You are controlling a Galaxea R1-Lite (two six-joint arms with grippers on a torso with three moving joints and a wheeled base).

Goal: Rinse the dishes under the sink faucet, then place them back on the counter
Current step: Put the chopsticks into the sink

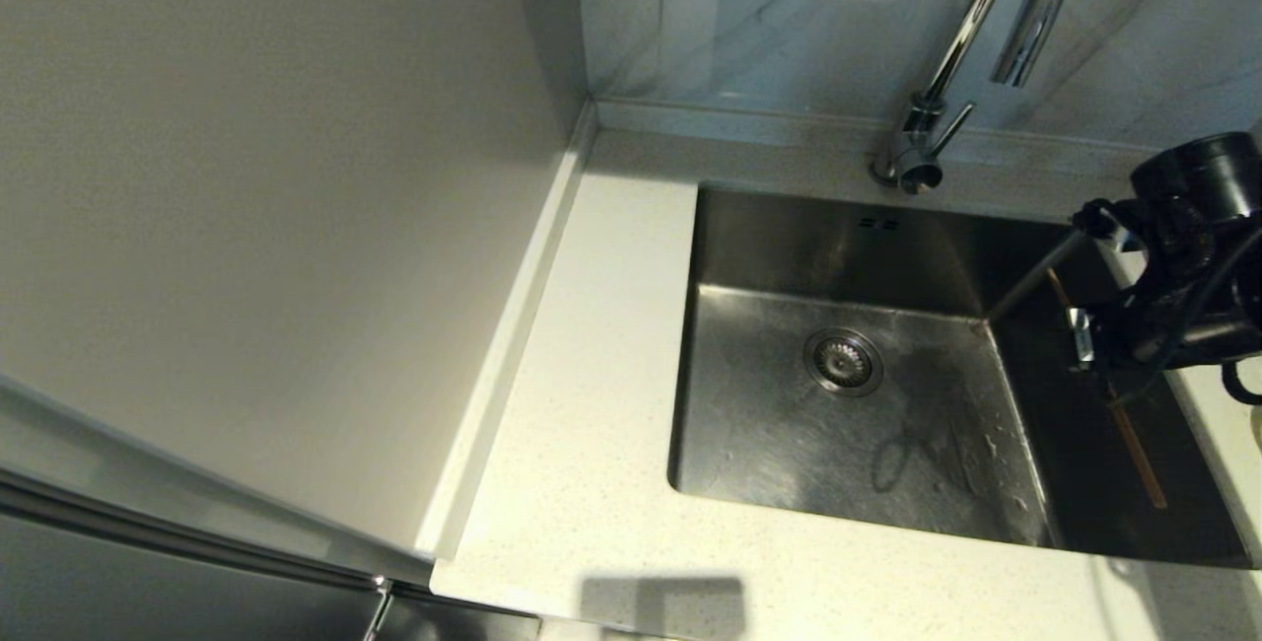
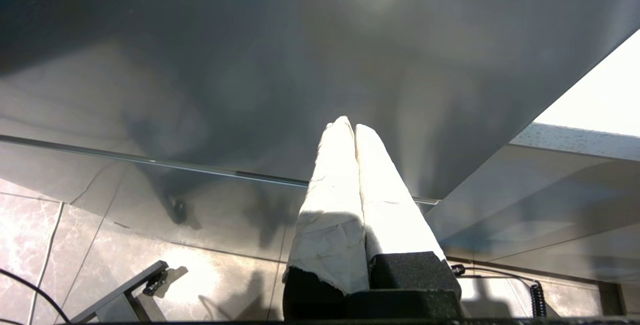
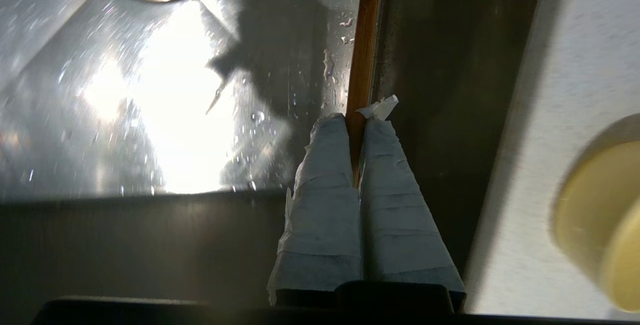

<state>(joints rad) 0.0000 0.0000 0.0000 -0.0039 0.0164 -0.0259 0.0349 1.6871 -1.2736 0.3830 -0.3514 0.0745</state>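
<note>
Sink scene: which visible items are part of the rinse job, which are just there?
Job:
- chopstick, clamped in right pincer
- sink
- faucet
- counter
- yellow-green bowl on the counter

Just there:
- left pincer, parked, shut
- blue-grey wall tile

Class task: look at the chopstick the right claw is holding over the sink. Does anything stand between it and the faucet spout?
Nothing visible does. The right claw grips the chopstick along the sink's right wall. Between it and the faucet spout is only open basin, with just the drain in the floor.
</note>
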